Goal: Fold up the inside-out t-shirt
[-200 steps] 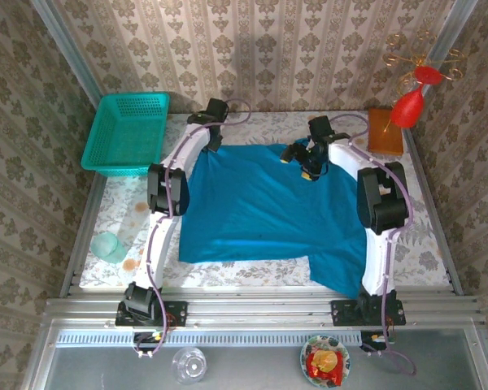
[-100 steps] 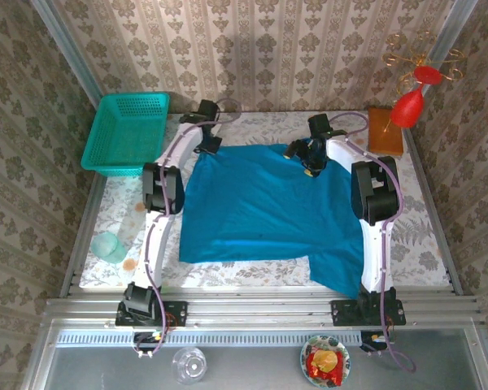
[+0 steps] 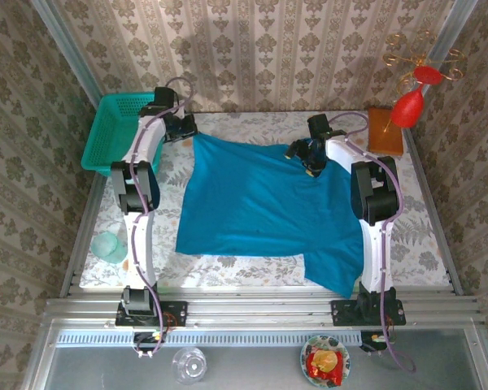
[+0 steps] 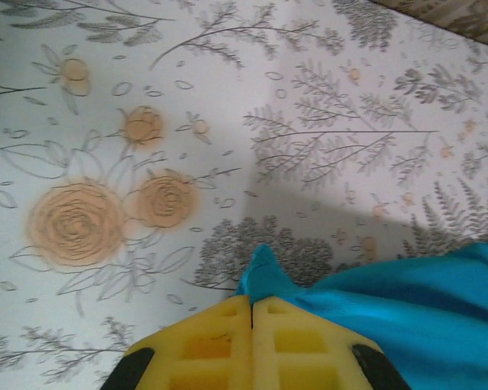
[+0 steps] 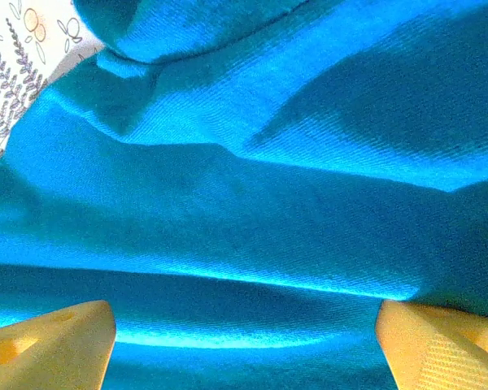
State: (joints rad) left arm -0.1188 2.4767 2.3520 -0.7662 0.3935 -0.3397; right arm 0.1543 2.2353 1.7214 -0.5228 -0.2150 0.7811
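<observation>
The inside-out t-shirt [image 3: 264, 203], plain bright blue, lies spread over the middle of the table, one part reaching the near edge at the right. My left gripper [image 3: 184, 130] is at the far left beside the basket, shut on the shirt's far-left corner. In the left wrist view the yellow fingers [image 4: 220, 333] meet on a blue cloth tip [image 4: 264, 272], and the gripper [image 4: 252, 302] hangs above the flowered tabletop. My right gripper [image 3: 309, 156] hovers over the shirt's far edge. In its wrist view that gripper [image 5: 244, 345] is open over rumpled blue cloth [image 5: 252, 179].
A teal mesh basket [image 3: 122, 134] stands at the far left, close to the left arm. A brown block [image 3: 384, 132] and a red ornament [image 3: 411, 101] are at the far right. A clear cup [image 3: 110, 246] sits near the table's left edge.
The left gripper has closed on the shirt's far-left corner and moved left toward the basket, drawing that corner out into a point. The right gripper has hardly moved.
</observation>
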